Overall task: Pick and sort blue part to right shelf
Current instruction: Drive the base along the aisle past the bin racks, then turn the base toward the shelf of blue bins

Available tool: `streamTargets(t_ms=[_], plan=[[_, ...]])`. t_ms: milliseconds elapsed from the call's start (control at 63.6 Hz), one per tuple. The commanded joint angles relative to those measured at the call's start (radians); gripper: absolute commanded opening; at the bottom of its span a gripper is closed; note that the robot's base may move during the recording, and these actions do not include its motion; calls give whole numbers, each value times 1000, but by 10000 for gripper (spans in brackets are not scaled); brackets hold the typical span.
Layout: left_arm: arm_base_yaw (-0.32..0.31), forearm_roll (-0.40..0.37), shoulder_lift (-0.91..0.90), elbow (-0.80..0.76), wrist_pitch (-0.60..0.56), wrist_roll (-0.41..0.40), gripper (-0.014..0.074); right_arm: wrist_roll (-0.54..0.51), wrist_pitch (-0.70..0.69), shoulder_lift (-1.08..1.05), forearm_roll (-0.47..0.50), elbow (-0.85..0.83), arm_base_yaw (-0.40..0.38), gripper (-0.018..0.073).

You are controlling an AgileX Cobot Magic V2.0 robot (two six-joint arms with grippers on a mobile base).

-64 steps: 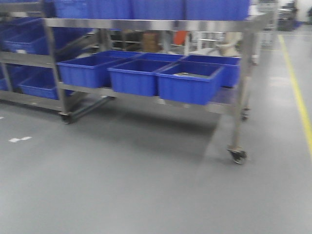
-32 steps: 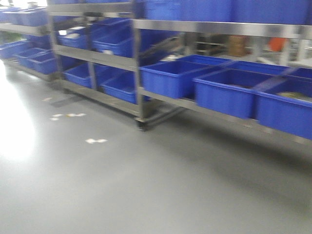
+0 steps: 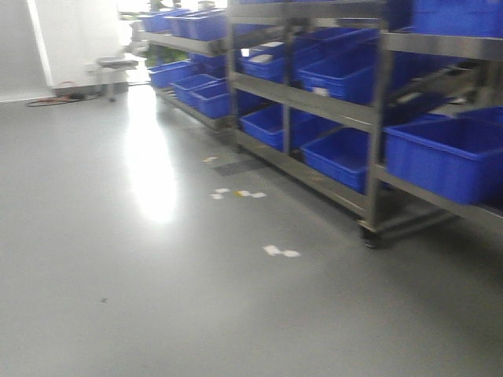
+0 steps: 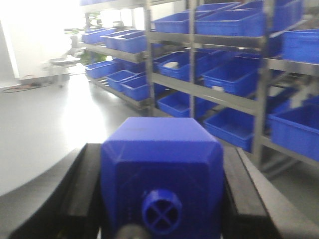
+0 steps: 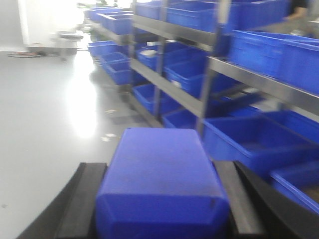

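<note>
One blue part (image 4: 162,169); other block (image 5: 162,179), cap unseen

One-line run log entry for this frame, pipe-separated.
left gripper: shut on blue part, cap toward camera | right gripper: shut on blue block | front view: rack of blue bins on right

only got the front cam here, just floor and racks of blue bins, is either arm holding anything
Observer: Yes. The left wrist view shows the left gripper shut on the blue part, with its round cap facing the camera.
Operator: and the right one
Observer: The right gripper is clamped on a blue block too. No cap shows from the right wrist view.
Operator: gripped how
Observer: Black fingers press against its two sides.
</note>
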Motion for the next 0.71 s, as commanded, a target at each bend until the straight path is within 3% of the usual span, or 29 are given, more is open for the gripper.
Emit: streamTargets(t_ms=[0, 691], plan=[[1, -10, 14, -29, -93, -10, 408, -5, -90, 6, -9, -32, -7, 399], [1, -10, 14, -29, -93, -10, 408, -5, -90, 6, -9, -32, -7, 399]])
